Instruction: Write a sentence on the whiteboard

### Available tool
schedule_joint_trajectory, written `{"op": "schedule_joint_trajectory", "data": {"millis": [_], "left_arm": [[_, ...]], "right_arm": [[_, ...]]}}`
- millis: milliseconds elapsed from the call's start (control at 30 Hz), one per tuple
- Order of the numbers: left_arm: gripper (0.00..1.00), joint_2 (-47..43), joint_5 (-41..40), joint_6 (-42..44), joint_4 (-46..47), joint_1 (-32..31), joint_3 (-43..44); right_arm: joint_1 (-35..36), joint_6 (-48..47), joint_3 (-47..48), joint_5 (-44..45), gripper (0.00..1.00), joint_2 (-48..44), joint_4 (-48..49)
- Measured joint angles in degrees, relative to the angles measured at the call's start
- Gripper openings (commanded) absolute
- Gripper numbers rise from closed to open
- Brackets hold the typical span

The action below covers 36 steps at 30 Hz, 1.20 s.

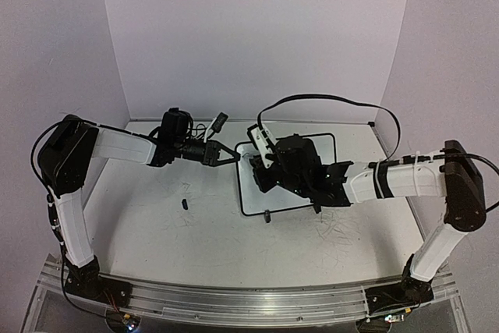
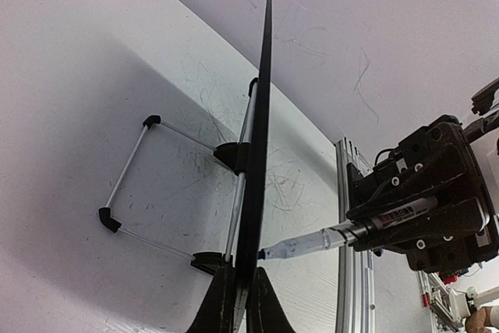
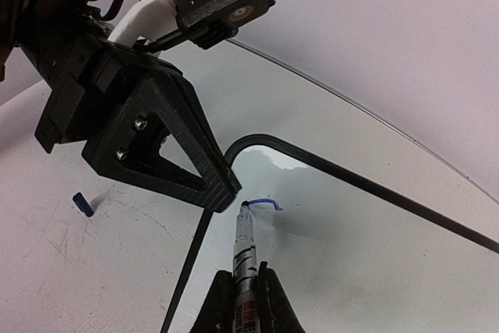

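Starting nearest the arms: leaving a small dark cap [image 1: 185, 203] lying loose on the scuffed tabletop [image 1: 156, 247], well apart from the board and off to its left. Holding the marker [image 3: 243, 243] in the right gripper [image 3: 244, 290], clamping tight on the barrel and aiming the nib forward and down. Touching that nib to the whiteboard [image 1: 253, 196] close to its far left corner. Pinching the board's left edge just beside that spot with the left gripper [image 2: 238, 302], squeezing the thin black frame from both faces (seemingly steadying it against the push of the pen). Resting the whiteboard on the tabletop between the 2 arms, with a wire stand [image 2: 148, 193] showing behind it in the left wrist view.

Judging progress as very early: showing only 1 short blue stroke [image 3: 269, 205] at the nib, hardly the start of a first letter, with nothing yet readable as the sentence. Leaving nearly all the writing to do: finishing that letter, spelling out every word, filling the glossy white area reaching to the far and right edges, blank wherever visible. Hiding part of the board's middle under the right arm in the top view, so not ruling out marks there.
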Motion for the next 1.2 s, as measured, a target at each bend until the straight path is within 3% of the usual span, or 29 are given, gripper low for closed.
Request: {"op": "schedule_joint_trajectory", "data": {"millis": [1200], "left_arm": [[0.00,0.01,-0.42,0.00,0.01,0.00,0.00]], "right_arm": [[0.08,0.60,-0.12,-0.07,0.00,0.15,-0.43]]}}
